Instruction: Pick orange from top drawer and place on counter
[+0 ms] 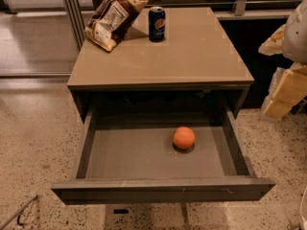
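The orange [183, 137] lies on the grey bottom of the top drawer [144, 188], right of its middle. The drawer is pulled fully out below the counter [192, 56], the beige top of the cabinet. My gripper [285, 90] shows at the right edge of the camera view as pale cream and white parts. It hangs beside the cabinet's right side, level with the counter's front edge, above and to the right of the orange and apart from it. It holds nothing that I can see.
A dark soda can [157, 24] stands at the counter's back, with a brown chip bag [114, 17] leaning at the back left corner. Speckled floor [33, 143] surrounds the cabinet. A dark low wall [259, 42] with a rail runs behind on the right.
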You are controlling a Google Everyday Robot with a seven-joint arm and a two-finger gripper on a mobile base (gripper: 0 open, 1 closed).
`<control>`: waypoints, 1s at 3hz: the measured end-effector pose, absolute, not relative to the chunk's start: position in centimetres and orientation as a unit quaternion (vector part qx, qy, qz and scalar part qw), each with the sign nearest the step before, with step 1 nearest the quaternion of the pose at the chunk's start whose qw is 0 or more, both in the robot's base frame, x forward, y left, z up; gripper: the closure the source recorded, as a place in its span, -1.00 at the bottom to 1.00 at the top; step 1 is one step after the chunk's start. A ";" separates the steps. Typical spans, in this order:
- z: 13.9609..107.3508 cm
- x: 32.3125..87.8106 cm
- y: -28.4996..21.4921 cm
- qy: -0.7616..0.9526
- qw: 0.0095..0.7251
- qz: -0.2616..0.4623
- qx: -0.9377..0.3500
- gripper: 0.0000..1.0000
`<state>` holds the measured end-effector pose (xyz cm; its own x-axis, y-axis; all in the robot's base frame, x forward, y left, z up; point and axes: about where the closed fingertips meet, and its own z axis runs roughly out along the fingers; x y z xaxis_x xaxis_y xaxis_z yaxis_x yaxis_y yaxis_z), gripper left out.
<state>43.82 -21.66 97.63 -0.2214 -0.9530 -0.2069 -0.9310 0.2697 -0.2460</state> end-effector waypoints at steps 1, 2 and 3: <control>96.1 44.6 -21.6 0.779 0.174 -0.029 -0.602 -0.15; 91.2 46.1 -21.5 0.776 0.197 -0.009 -0.599 0.31; 85.1 48.7 -20.7 0.775 0.226 0.013 -0.590 0.78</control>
<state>48.70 -20.74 85.08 -0.2019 -0.9087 -0.3653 -0.9207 0.3033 -0.2456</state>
